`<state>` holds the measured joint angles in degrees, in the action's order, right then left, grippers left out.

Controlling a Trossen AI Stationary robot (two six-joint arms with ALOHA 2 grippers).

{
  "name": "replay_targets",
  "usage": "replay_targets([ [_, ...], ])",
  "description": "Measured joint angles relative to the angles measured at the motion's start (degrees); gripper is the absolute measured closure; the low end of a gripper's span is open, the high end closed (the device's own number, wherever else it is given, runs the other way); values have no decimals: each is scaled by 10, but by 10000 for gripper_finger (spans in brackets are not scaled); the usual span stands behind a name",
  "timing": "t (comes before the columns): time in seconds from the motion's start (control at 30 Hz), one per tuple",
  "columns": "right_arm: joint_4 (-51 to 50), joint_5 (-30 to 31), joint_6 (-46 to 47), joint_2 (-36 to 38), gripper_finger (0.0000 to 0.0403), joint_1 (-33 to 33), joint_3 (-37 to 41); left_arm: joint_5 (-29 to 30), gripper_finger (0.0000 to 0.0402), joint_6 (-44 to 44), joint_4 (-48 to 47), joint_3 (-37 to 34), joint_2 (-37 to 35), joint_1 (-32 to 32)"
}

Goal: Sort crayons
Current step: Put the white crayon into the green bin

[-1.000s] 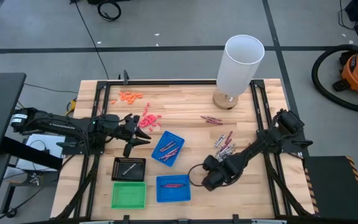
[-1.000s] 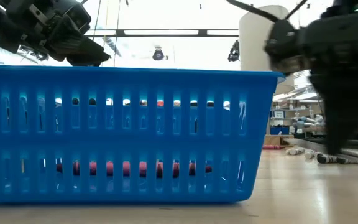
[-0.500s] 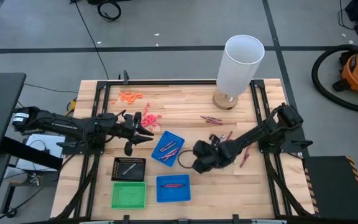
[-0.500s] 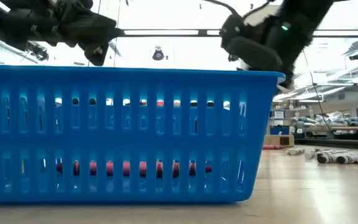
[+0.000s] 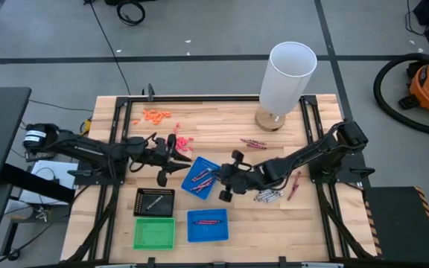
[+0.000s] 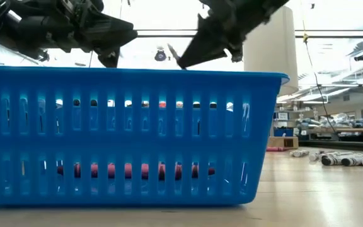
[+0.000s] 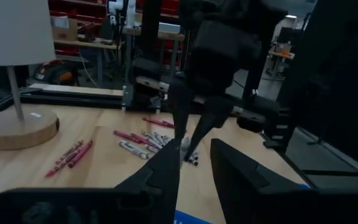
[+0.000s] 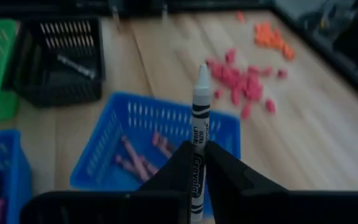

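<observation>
From above, your right gripper (image 5: 226, 181) sits beside the tilted blue tray (image 5: 201, 178); left gripper (image 5: 171, 160) — fingers apart, empty — flanks it. Right wrist: fingers (image 8: 221, 172) pinch a grey crayon (image 8: 198, 140) above that tray.

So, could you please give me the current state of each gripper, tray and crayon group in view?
Right gripper: shut on grey crayon, above tilted blue tray.
Left gripper: part-open, empty.
Tilted blue tray: holds red crayons.
Black tray: holds one grey crayon.
Green tray: looks empty.
Loose crayons: lying on table.
</observation>
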<state>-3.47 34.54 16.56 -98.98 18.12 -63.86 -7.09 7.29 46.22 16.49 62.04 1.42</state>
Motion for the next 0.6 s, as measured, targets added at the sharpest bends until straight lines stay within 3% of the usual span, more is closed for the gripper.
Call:
replay_targets([
  [0.13, 73, -1, -47, -3, 364, -12, 1, 9, 282, -13, 43, 0, 36, 17],
  [0.4, 129, -16, -74, -3, 364, -17, 0, 55, 210, -54, 63, 36, 93, 43],
  [0.6, 145, -16, -89, -3, 364, -17, 1, 56, 198, -56, 61, 78, 133, 42],
])
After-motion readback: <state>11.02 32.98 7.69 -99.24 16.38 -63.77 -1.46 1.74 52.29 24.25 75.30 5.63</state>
